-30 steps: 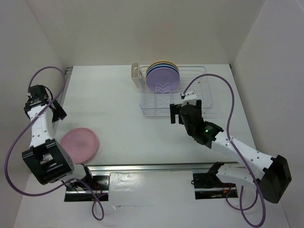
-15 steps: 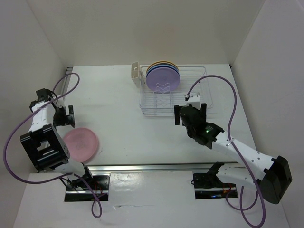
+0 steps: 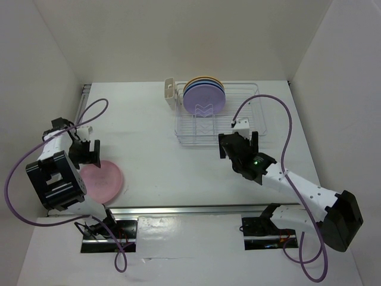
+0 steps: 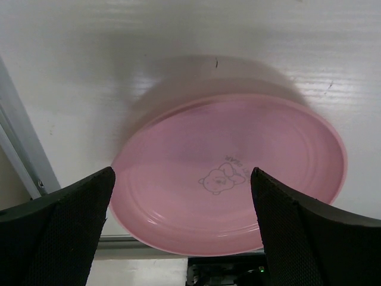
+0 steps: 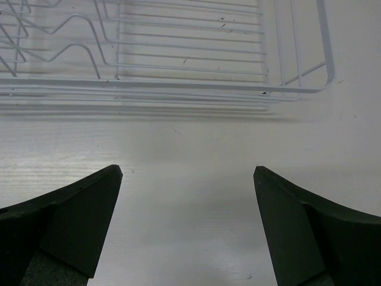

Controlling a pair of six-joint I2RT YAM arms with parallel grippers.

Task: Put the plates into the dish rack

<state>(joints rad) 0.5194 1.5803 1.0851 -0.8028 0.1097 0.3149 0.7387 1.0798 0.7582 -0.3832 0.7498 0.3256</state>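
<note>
Pink plastic, one item outstanding: the pink plate (image 4: 229,179) is lying flat on the bench (image 3: 155,149) at the near left, close to the metal rail along the front edge. The other four plates (image 3: 202,98) are standing on edge in the dish rack (image 3: 259,113). They are packed together at its far-left end beside the cutlery holder (image 3: 170,92), with the lilac one facing front.

I am hovering my left gripper (image 3: 88,150) over the pink plate's far-left rim, fingers spread wide and holding nothing. My right gripper (image 3: 237,144) is waiting just in front of the rack's near wire, likewise parted and empty.

Finding: the step in hand is the pickup of the pink plate. Going by the wrist view, the plate looks wider than my finger spread, so I am planning a rim grip. One finger goes down inside the dish, and the other goes outside and under the lip.

Risk: the plate is shallow and smooth, and it is likely to skate on the bench if I push sideways before closing.

Recommendation: a straight descent, a firm close, then a tilt to upright before carrying it to the free slots in front of the lilac plate.
</note>
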